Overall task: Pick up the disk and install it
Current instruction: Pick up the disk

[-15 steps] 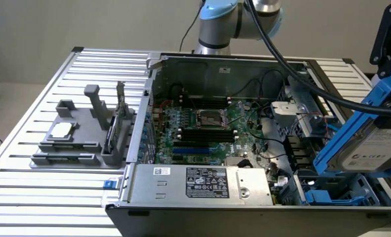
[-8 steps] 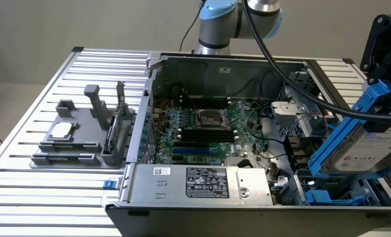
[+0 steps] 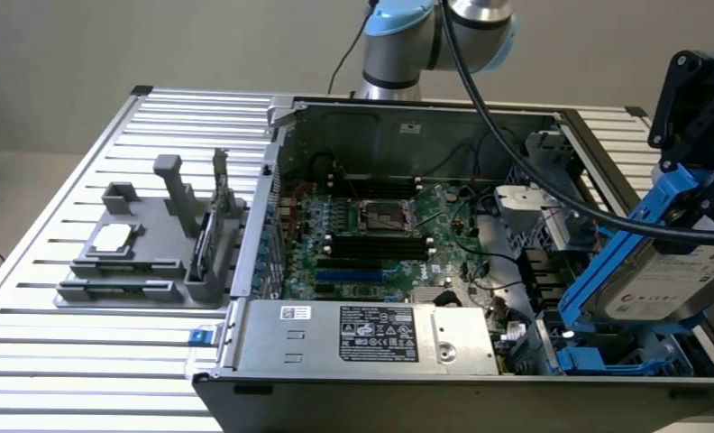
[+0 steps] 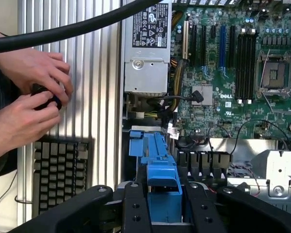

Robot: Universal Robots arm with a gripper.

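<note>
Gripper (image 3: 694, 180) was clamped on the disk (image 3: 660, 275), pinching the blue frame at its upper end. This probably left the label face and lower end free. The disk hung tilted at 4 o'clock in the exterior view, over the bay (image 3: 598, 359) in the case's (image 3: 406, 110) near corner. Whether its lower end touched the bay could not be told. The tilt looked meant to line it up with the bay's blue rails. Power supply (image 3: 370, 332) lay at 9 o'clock from the bay, board (image 3: 447, 230) at 11. In the wrist view the frame sat between the fingers (image 4: 136, 208). A person's hands (image 4: 31, 104) worked a small dark object near a keyboard (image 4: 63, 174), outside the case.
</note>
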